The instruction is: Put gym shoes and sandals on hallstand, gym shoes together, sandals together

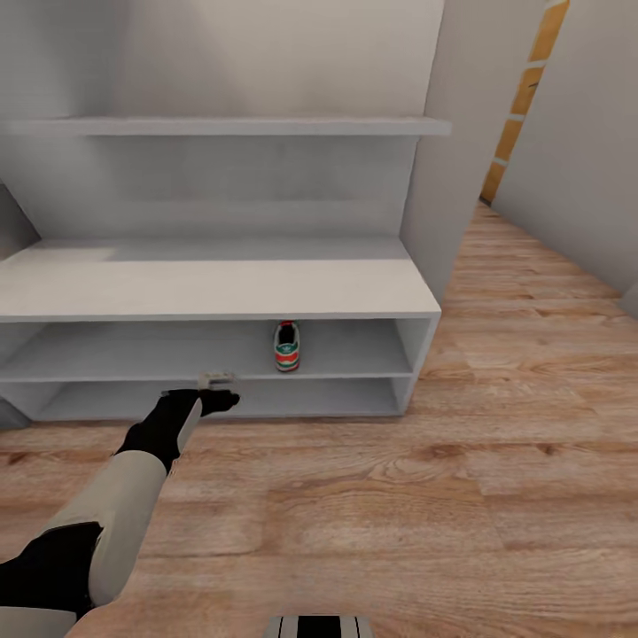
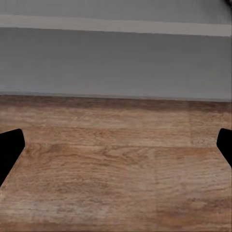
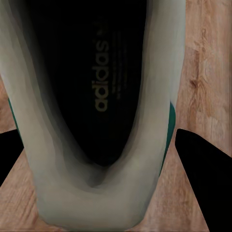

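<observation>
Right gripper point(image 3: 116, 159) straddles gym shoe point(image 3: 92, 145) heel, grasp unconfirmed | light, soft collar; pinch heel | left gripper point(image 2: 116, 150) wide, before hallstand point(image 1: 221, 292)

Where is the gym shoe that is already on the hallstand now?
In the head view, the gym shoe stands on the middle tier of the hallstand, under the bench top and toward its right end, to the right of the left gripper.
</observation>
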### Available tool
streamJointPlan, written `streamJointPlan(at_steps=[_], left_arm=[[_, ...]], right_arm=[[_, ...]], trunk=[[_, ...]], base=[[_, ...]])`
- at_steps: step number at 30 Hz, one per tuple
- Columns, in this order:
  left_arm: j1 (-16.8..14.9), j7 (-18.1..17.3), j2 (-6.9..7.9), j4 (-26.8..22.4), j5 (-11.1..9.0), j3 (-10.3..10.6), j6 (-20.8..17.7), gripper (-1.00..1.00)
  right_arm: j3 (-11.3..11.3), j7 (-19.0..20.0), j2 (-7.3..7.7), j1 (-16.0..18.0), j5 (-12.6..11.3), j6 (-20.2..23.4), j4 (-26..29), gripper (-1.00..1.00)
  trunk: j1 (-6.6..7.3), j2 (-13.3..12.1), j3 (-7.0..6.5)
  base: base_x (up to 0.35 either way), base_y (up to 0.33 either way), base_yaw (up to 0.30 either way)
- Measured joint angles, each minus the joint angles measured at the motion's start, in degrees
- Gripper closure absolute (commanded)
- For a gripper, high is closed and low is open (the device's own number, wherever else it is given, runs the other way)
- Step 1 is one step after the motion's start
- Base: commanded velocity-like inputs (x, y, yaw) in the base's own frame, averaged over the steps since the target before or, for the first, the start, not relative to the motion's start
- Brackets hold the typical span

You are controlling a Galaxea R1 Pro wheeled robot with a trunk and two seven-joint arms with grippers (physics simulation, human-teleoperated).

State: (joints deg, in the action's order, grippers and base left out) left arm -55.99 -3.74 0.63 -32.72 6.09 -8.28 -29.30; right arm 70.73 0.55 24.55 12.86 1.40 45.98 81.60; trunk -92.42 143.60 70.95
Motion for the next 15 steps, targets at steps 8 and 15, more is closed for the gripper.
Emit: streamJointPlan(at_steps=[8, 15], left_arm=[[0.2, 0.0, 0.55, 0.4, -0.1, -0.2, 0.9, -1.00], [1.3, -0.1, 2.30, 5.7, -0.3, 0.0, 10.4, -1.00]], right_arm=[[-0.1, 0.0, -0.04, 0.0, 0.0, -0.1, 0.0, 1.00], [-0.1, 0.0, -0.04, 0.0, 0.0, -0.1, -0.1, 1.00]], trunk=[[0.01, 0.0, 0.00], [0.01, 0.0, 0.00]], base=[[-0.029, 0.309, 0.000], [-0.001, 0.316, 0.000]])
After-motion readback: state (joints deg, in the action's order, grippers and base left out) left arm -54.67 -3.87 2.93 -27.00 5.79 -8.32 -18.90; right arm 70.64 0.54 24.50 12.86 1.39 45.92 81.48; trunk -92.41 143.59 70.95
